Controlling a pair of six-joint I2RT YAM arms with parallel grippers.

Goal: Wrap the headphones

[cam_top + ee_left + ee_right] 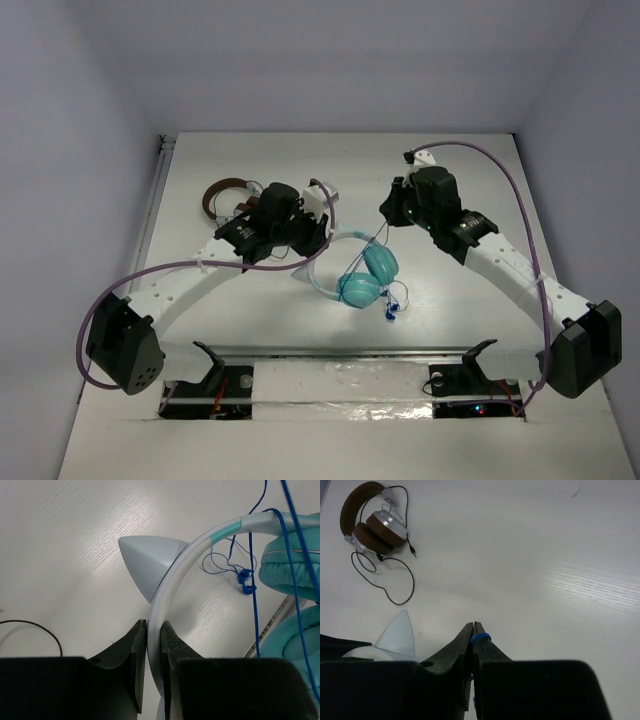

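The headphones [368, 276] hang above mid-table, with teal ear cups [290, 575], a white headband [172, 580] that has a pale cat-ear piece [145, 562], and a thin blue cable [255, 605]. My left gripper [154, 630] is shut on the headband and sits left of the cups [320, 225]. My right gripper [473, 626] is shut on the blue cable [481, 637], which loops over one fingertip. Seen from above, this gripper [392, 215] is just behind the cups. From it the cable [393, 300] runs down to a small tangle in front of the cups.
Brown-banded headphones [372, 527] with a thin black cable [402, 587] lie at the back left [222, 193], behind my left arm. A raised rail [150, 210] runs along the table's left edge. Both arm bases stand at the near edge.
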